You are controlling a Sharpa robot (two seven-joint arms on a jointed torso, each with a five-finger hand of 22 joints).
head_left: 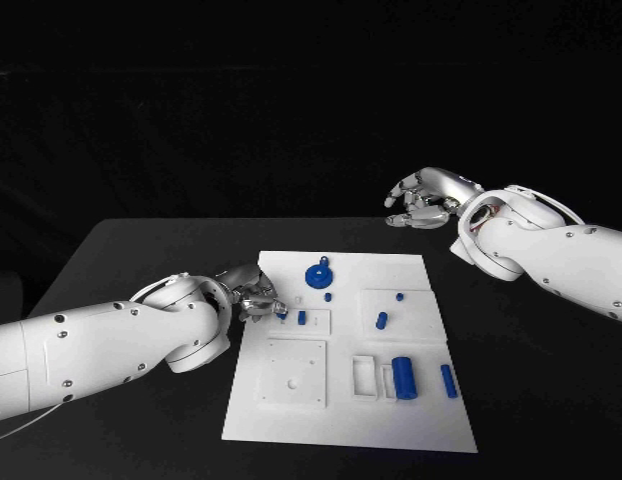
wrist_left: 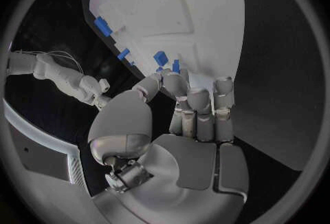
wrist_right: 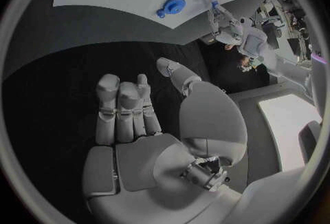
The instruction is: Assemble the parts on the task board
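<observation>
The board (head_left: 352, 350) lies mid-frame on the black surface (head_left: 138, 250), blue parts (head_left: 405, 378) along its lower right. At its left edge the left hand (head_left: 251, 297) curls its fingers (wrist_left: 199, 104) around a small part (head_left: 301, 317), pinching it at the fingertips. Farther up, upper right, the right hand (head_left: 429, 197) hovers, fingers loosely curled, empty.

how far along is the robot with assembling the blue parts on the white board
Early, it seems. Done: nothing clearly; the round blue disc-shaped part sits at the far end of the white task board, seated or not unclear. In hand: the left hand pinches a small blue peg at the board's left edge. Left: the large blue cylinder and others lie loose. The right hand hovers empty.
</observation>
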